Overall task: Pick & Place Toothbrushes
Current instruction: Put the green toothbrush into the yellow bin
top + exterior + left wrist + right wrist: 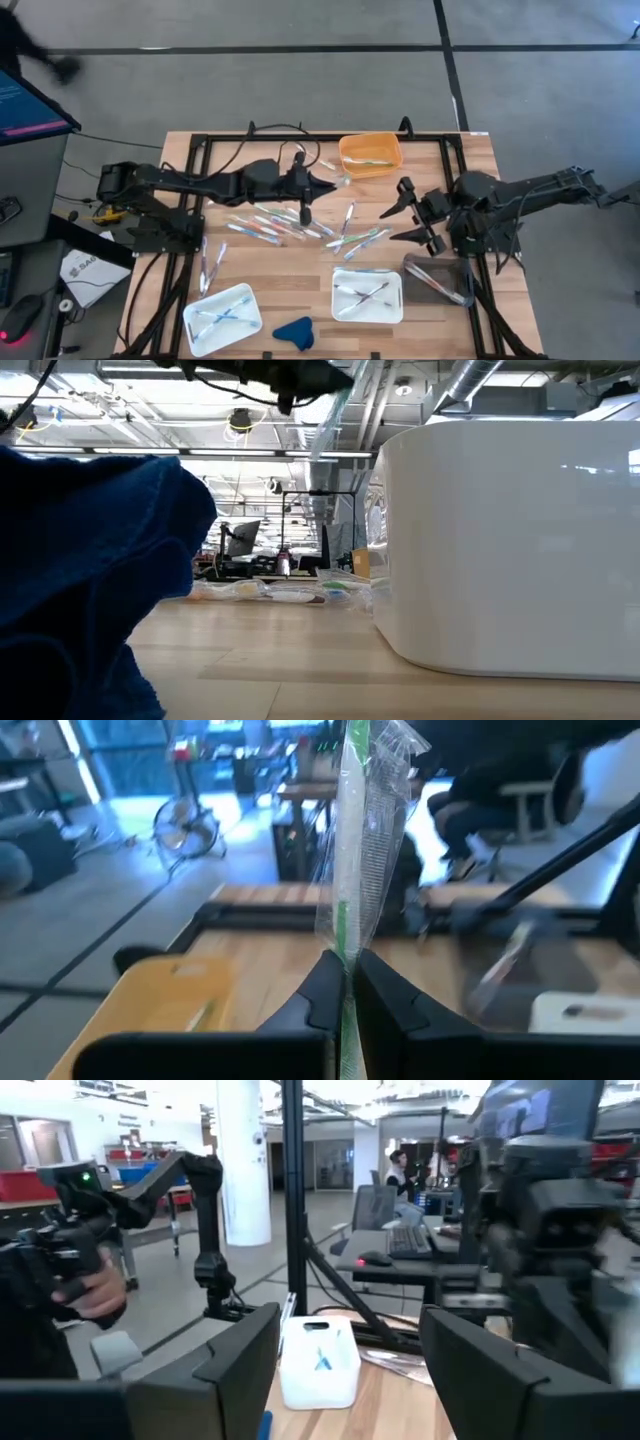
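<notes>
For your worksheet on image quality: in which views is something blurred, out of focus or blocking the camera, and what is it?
Low view: the blue cloth and a white tray sit close to the lens, soft, hiding most of the table. Left wrist view: the wrapped toothbrush in the left gripper is fairly sharp, the right-hand background smeared. Right wrist view: the left arm on the right side of the picture is blurred.
</notes>
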